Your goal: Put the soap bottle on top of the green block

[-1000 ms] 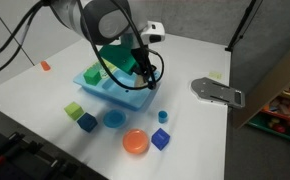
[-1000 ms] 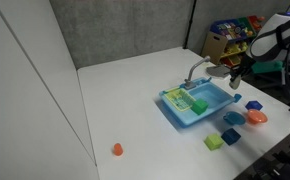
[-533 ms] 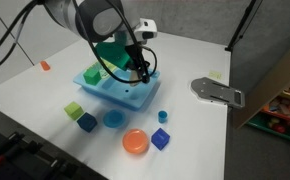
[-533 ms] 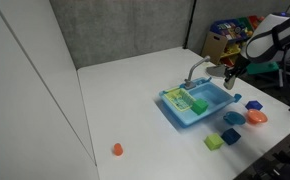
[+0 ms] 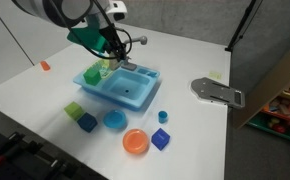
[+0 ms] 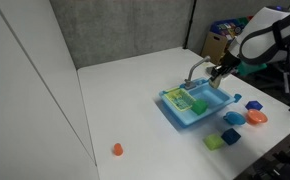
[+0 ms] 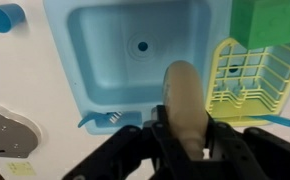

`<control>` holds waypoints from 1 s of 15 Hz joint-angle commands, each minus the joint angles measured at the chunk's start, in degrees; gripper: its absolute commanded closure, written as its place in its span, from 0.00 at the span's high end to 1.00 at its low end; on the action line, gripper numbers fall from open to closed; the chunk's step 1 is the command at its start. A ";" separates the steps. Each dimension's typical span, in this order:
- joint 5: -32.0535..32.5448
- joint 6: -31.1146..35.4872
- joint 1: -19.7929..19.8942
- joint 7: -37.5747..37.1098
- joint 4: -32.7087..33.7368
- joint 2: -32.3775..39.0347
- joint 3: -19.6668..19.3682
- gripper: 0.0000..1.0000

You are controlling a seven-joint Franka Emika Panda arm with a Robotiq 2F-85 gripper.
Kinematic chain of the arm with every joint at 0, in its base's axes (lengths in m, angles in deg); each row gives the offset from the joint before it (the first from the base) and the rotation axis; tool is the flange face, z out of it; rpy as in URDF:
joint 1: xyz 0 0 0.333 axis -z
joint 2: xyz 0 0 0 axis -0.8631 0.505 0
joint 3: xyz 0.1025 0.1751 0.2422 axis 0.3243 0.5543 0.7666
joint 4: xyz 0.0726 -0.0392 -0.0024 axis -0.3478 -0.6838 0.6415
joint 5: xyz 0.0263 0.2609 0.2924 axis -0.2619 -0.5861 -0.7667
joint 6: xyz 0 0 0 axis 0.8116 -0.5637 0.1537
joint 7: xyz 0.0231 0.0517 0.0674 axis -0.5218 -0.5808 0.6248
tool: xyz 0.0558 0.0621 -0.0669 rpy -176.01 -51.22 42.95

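My gripper [image 7: 185, 135] is shut on a tan, rounded, elongated object [image 7: 182, 95] and holds it above the blue toy sink [image 7: 95, 60]. In an exterior view the gripper [image 5: 110, 62] hangs over the sink's far left part. It also shows in the other view [image 6: 217, 72]. A green block [image 7: 267, 22] sits next to the yellow dish rack [image 7: 247, 75] beside the basin, seen in both exterior views [image 5: 94, 73] [image 6: 198, 104]. The small blue cup [image 5: 162, 116] stands upright on the table, apart from the gripper.
A light green cube [image 5: 74, 110], blue cubes [image 5: 86, 122] [image 5: 160, 139], a blue cup [image 5: 114, 119] and an orange bowl [image 5: 135, 141] lie before the sink. A grey flat plate [image 5: 217, 91] lies to the right. An orange object [image 5: 45, 66] stands far left. A cardboard box [image 5: 283, 85] stands beyond the table edge.
My gripper has carried the tan object from over the sink's right side across to its left part, toward the dish rack and green block. The blue cup has not moved.
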 commanded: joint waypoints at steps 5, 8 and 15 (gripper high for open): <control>-5.36 3.27 -0.14 8.31 -10.75 -8.98 5.91 0.09; -9.79 4.78 0.14 12.18 -12.34 -8.68 8.54 0.09; -14.20 7.88 0.78 18.19 -13.54 -6.95 13.19 0.10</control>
